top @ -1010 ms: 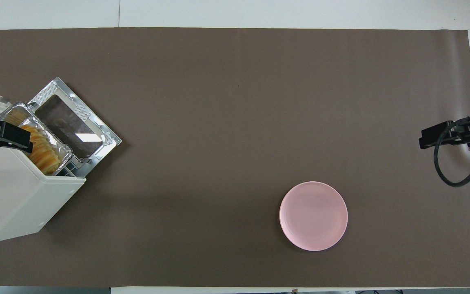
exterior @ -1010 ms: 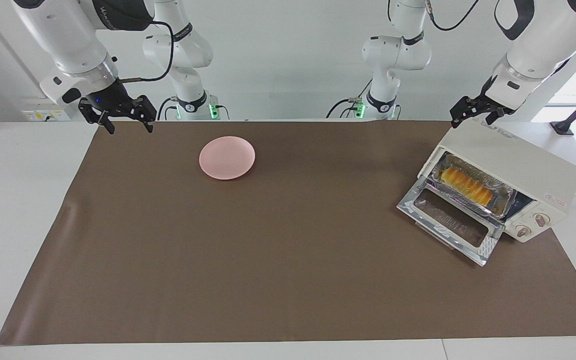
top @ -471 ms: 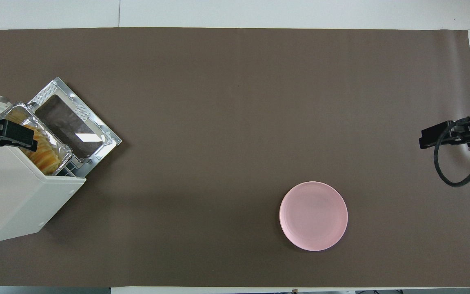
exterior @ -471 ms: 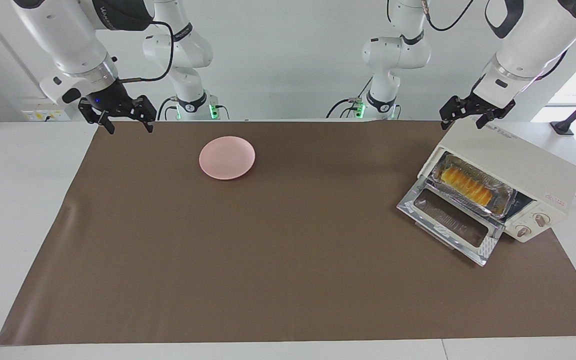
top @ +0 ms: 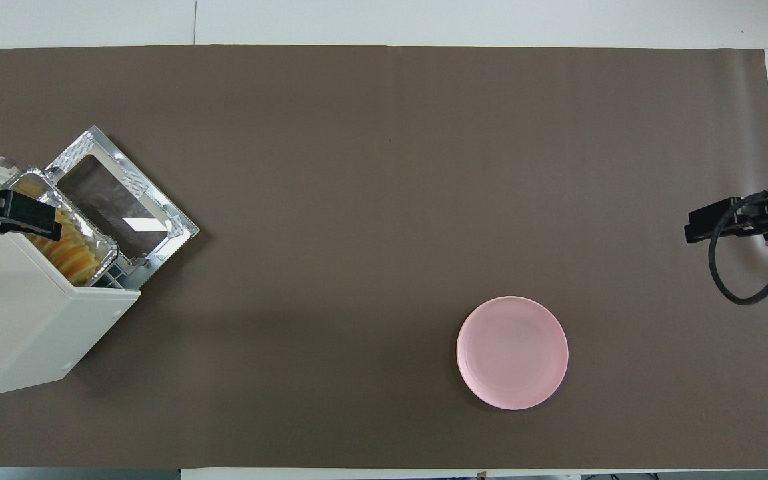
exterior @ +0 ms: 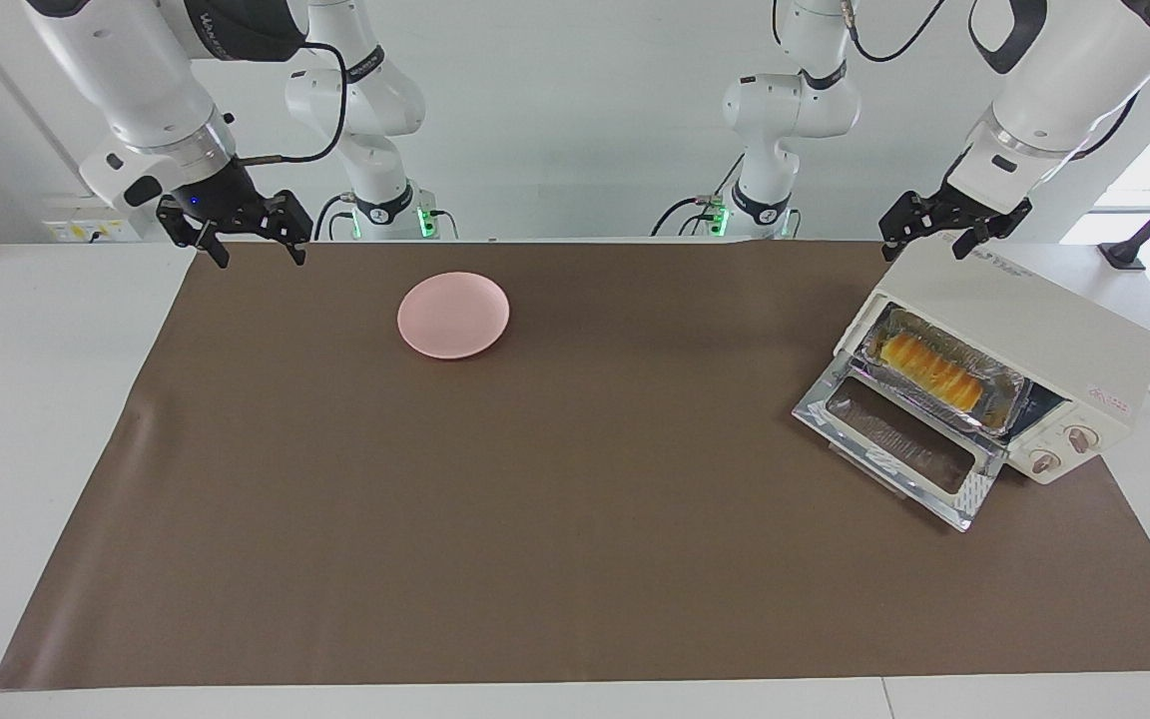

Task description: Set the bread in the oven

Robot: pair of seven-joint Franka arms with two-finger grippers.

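Most of the job looks done: the bread [exterior: 931,372] lies in a foil tray [exterior: 942,370] that sits in the mouth of the oven [exterior: 1024,335], below the left pincer [exterior: 941,232] and toward its front, with the tray's outer edge about level with the opening. What is left, as I judge it, is to push the tray fully in if it is not home yet, and to swing up the door [exterior: 901,444], which hangs open and flat on the mat [exterior: 555,499] in front of the oven. The left pincer hangs over the oven's top at the corner nearest the robots, clear of the casing in the facing view, its fingers spread open and holding nothing. Its arm comes down steeply from the left arm's end of the bench [exterior: 46,399], wrist bent so that the fingers point down and slightly toward the middle of the bench. From above, the same pincer covers part of the tray and the oven's roof, but nothing shows it touching either. The right pincer [exterior: 234,228] waits over the mat's edge at the right arm's end, also open and empty, fingers pointing down, its forearm slanting down from above. A pink plate [exterior: 453,315] lies bare on the mat, well apart from both pincers and closer to the right one.
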